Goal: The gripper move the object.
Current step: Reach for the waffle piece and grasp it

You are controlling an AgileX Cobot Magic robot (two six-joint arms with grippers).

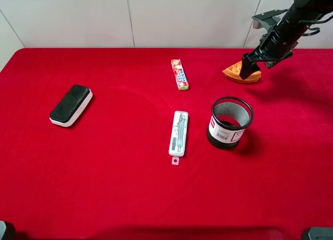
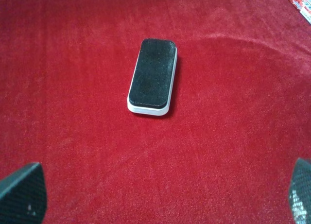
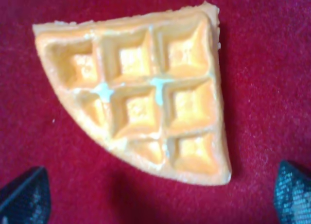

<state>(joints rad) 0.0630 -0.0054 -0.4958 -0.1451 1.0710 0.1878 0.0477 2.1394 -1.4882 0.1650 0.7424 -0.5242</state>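
The waffle (image 1: 232,72) lies flat on the red desk (image 1: 130,188), in the upper right of the high view. The right claw (image 1: 245,69) hangs over it, spread wide and holding nothing. If it shuts too high, it may slip off the slanted sides and push the waffle away. The mesh cup (image 1: 230,123) is near, so a low swing could knock it. The left claw (image 2: 160,195) is spread wide too.

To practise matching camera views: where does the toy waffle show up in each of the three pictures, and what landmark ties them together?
Exterior high: waffle far right, near the back, under the right gripper.
Left wrist: not in it.
Right wrist: fills the middle.
Shared landmark: the red cloth.
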